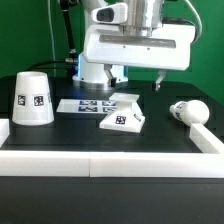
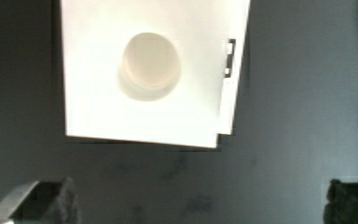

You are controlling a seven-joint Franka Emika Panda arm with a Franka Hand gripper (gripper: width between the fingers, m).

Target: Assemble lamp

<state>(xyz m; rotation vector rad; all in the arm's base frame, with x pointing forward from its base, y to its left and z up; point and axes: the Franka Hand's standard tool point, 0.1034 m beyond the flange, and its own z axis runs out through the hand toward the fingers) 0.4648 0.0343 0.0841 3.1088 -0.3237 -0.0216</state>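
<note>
The low angular lamp base (image 1: 124,112) lies mid-table with a tag on its front. In the wrist view the base (image 2: 149,70) shows its flat white top with an oval socket hole. The cone shade (image 1: 32,98) stands at the exterior view's left. The ball-shaped bulb (image 1: 187,112) lies on its side at the exterior view's right. My gripper (image 1: 136,80) hangs above the base, clear of it. In the wrist view the gripper (image 2: 190,205) is open and empty, with the fingertips (image 2: 30,203) far apart over bare table beside the base.
The marker board (image 1: 85,104) lies flat behind the base. A white raised wall (image 1: 110,165) runs along the table's front and both sides. The white robot pedestal (image 1: 92,70) stands at the back.
</note>
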